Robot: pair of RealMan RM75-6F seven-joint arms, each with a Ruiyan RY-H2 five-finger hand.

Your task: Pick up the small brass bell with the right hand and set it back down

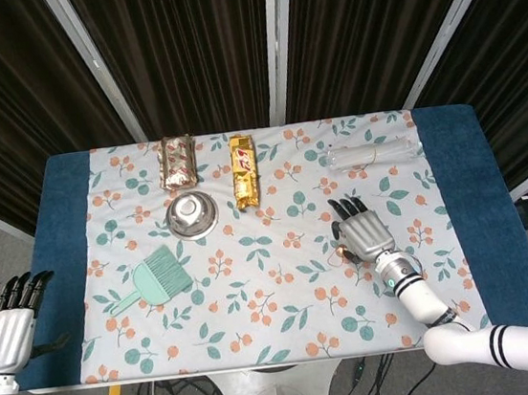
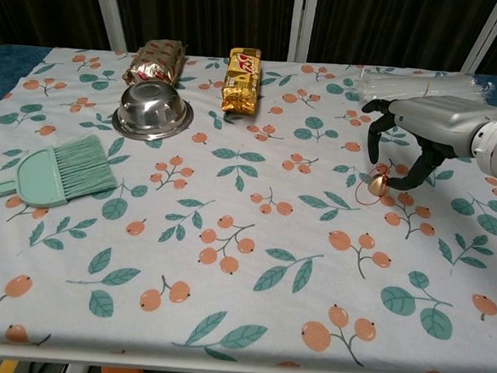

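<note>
The small brass bell (image 2: 379, 184) stands on the floral cloth at the right of the table, seen in the head view as a tiny gold dot (image 1: 342, 250). My right hand (image 2: 429, 122) hovers just to the right of it, palm down. Its fingers (image 2: 373, 152) curl down at the bell's left and its thumb (image 2: 405, 179) reaches in at the bell's right, close to or just touching it. The bell still rests on the cloth. My left hand (image 1: 10, 325) hangs off the table's left front corner, holding nothing, with its fingers straight.
A steel bowl (image 2: 154, 110) sits upside down at the left rear, with a mint-green brush (image 2: 57, 177) in front of it. Two snack packs, one red and silver (image 2: 155, 60) and one gold (image 2: 242, 80), lie along the back. A clear bundle of straws (image 2: 418, 86) lies behind my right hand.
</note>
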